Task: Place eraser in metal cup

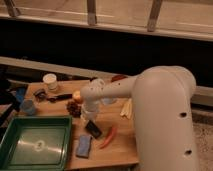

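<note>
Smooth plastic of mine over a matt wooden table (122, 150).

My arm's casing looks like smooth off-white plastic with a soft sheen. My gripper (88, 116) has the same pale finish and holds the eraser (93, 128), a matt black block. The table top is light wood, dull rather than polished. The green tray (35, 119) looks like hard plastic and catches a faint gloss on its floor. The blue pad (84, 145) looks soft, spongy and matt. The white cup (50, 81) looks like plain matt paper. The metal cup (39, 93) shows only as dull dark grey. The red pepper (109, 136) has a smooth, slightly shiny skin.
</note>
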Available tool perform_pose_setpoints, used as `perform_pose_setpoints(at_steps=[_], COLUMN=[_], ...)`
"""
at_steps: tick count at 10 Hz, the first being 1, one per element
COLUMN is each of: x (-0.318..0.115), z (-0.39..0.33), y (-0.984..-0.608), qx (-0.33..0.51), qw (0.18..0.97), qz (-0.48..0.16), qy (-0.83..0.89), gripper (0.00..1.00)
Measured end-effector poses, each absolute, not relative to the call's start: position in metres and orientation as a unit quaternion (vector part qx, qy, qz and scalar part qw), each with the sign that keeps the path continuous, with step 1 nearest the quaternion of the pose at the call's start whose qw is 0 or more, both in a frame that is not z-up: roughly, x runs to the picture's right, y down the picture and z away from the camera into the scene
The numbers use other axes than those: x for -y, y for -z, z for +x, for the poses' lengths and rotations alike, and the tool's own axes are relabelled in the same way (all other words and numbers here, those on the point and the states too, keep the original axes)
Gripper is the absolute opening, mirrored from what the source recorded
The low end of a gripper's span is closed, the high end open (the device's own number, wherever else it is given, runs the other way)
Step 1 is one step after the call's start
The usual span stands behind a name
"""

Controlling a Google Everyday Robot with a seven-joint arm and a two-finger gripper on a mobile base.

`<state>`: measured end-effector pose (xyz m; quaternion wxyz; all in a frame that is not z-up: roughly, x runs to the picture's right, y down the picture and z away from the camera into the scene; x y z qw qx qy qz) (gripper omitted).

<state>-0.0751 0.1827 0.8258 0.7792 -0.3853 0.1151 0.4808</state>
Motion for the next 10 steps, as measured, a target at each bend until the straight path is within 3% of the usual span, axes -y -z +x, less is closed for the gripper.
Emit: perform_pose_setpoints(at_steps=[4,10], x=[-0.128,0.025], z=[0.001,0.079], y=[-0.825,-0.833], qx=[-0.134,-0.086], qw=[0.753,0.745], qz=[-0.344,-0.251], qy=[-0.545,-0.612], gripper=[0.00,0.00])
